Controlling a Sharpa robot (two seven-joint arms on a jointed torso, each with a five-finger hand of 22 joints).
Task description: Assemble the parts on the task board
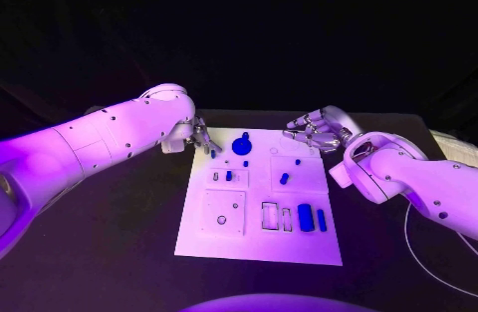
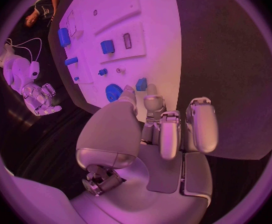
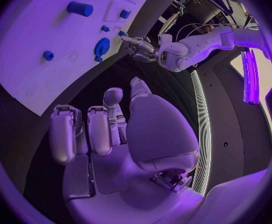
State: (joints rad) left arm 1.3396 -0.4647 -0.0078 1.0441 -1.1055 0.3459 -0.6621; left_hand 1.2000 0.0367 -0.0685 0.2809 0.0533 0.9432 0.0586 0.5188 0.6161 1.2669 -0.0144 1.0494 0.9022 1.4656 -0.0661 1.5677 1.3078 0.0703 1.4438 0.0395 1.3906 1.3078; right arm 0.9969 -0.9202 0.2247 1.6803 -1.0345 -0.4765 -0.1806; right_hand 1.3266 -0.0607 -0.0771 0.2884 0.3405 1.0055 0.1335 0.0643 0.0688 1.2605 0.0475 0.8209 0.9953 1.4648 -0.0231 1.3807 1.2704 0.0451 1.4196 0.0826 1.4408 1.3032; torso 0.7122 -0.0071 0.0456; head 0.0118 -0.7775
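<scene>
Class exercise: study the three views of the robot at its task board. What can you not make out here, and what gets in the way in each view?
- Head view: the left hand at the task board's far corner is partly hidden by its own forearm; whether it touches the small blue part is unclear.
- Head view: the right hand has curled fingers; it is not touching the board.
- Left wrist view: the blue gear is partly hidden by the hand.

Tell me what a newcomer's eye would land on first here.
The white task board lies mid-table, dotted with small blue parts; the blue gear near its far edge stands out. Both silver hands hover at the far corners, holding nothing: the left hand and the right hand.
</scene>
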